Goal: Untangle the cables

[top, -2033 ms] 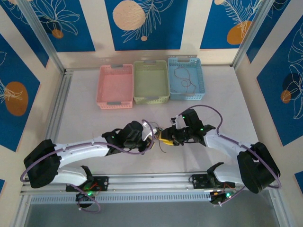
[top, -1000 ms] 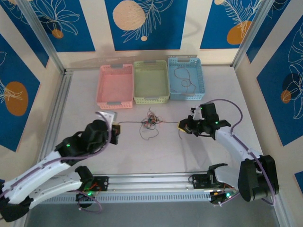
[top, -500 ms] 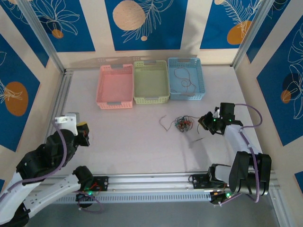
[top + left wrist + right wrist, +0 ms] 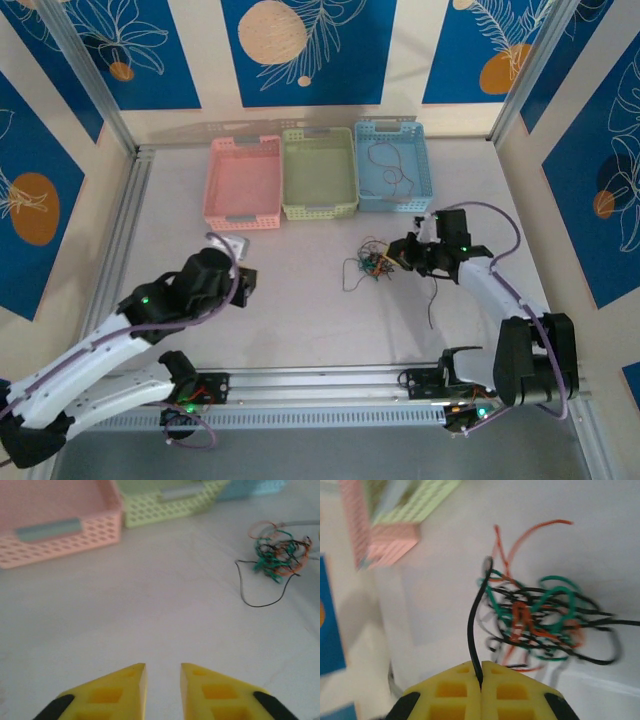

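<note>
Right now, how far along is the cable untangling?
Early. Done: one thin cable lies in the blue basket. In hand: the right gripper is shut on a black cable running out of the tangle. Left: that tangle of green, orange and black on the table; the left gripper is open and empty, apart from it.

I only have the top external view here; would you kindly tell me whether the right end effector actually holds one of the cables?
Observer: Yes. On the right wrist view the right end effector is shut on a black cable, pinched at its yellow tips.
Operator: Thank you. Does that cable run into the tangle?
Observer: It rises from the tips to the edge of the tangle of green, orange and black cables.
Operator: And the left end effector?
Observer: On the left wrist view the left end effector has a gap between its tips, nothing in it.
</note>
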You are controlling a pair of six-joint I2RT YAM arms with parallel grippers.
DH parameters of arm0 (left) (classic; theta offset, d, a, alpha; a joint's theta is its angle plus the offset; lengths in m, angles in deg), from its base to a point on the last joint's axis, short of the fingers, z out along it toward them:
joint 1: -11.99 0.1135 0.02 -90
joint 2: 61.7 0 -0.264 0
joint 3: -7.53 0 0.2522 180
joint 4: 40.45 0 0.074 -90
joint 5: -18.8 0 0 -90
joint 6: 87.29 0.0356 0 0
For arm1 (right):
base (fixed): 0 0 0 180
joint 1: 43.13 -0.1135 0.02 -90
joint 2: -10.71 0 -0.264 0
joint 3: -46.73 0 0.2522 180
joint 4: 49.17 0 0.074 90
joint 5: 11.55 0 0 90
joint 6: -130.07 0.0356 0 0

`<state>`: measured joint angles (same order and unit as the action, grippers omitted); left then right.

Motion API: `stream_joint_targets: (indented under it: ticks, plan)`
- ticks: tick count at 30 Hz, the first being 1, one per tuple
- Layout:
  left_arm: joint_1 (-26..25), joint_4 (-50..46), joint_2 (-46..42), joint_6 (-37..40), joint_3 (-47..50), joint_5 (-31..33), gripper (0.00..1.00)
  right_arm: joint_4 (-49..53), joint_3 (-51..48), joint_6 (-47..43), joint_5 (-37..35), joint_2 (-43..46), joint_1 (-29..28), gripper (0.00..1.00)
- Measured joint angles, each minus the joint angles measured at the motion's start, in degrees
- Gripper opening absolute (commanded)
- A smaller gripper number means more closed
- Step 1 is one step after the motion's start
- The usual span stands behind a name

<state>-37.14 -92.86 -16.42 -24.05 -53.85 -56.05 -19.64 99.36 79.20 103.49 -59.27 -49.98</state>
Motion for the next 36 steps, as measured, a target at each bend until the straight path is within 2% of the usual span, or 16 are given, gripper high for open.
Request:
stream_joint_targets:
  ticks: [5,8,14,19,27,36]
  plan:
    - [0.0,6.5,5.7,0.5,2.1,-6.5,0.7,-1.8,5.0,-2.8,4.1,1.4,-10.4,0.0]
    - [0.0,12.1,8.0,-0.2,3.9,-11.6,0.75,-2.1,8.0,-4.7,3.6,2.0,-13.9,0.0]
    - [0.0,23.3,17.7,-0.8,6.7,-21.4,0.77,-1.6,8.7,-5.9,-0.7,-1.2,-13.1,0.0]
    - [0.0,29.1,26.4,-1.0,6.4,-25.5,0.75,-1.1,7.1,-5.9,-3.5,-3.0,-10.8,0.0]
    - [0.0,31.1,36.1,-1.0,0.4,-24.9,0.74,-1.2,4.6,-5.7,-4.3,-6.4,-6.4,0.0]
    - [0.0,28.5,44.0,1.3,-8.2,-14.1,0.75,-1.4,3.4,-5.7,-4.1,-6.5,-6.3,0.0]
